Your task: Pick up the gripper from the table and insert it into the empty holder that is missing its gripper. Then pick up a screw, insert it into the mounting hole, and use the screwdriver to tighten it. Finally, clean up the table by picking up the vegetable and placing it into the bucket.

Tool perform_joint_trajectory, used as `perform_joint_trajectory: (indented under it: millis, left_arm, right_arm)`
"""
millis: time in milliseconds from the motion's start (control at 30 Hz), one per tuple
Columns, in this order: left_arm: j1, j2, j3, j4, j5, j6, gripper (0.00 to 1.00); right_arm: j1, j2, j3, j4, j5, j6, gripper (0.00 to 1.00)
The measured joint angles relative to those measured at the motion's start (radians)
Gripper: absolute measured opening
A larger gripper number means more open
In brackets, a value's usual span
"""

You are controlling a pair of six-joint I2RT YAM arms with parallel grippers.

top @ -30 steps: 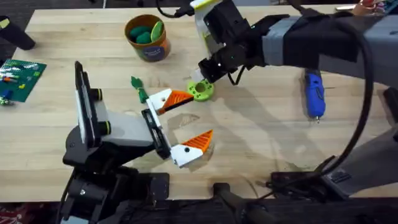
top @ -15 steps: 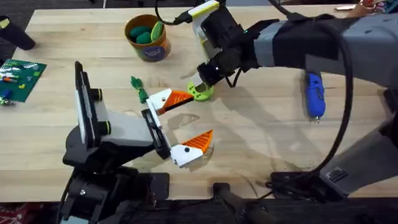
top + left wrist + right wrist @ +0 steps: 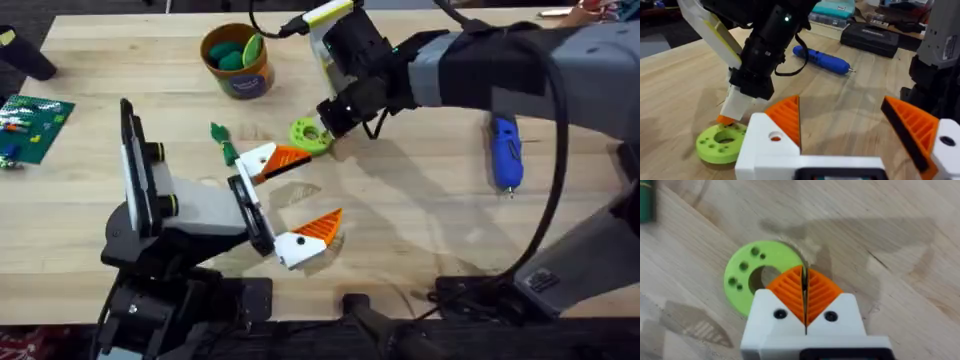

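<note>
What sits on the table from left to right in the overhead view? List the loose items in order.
green circuit board → bucket → green disc → screwdriver

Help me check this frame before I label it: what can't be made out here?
- Whether the shut right gripper holds a screw: right wrist view, its orange pads cover the tips.
- Green ring's near edge: same view, behind the fingers.
- Bucket contents' lower parts: overhead, hidden by its wall.
</note>
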Motion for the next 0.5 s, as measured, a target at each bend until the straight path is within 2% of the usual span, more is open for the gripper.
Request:
perform_joint_trajectory:
  millis: [500]
  left_arm:
    - [0.000, 0.000, 0.000, 0.000, 0.000, 0.000, 0.983]
  right_arm:
    - [0.000, 0.000, 0.000, -0.018, 0.000, 0.000, 0.006]
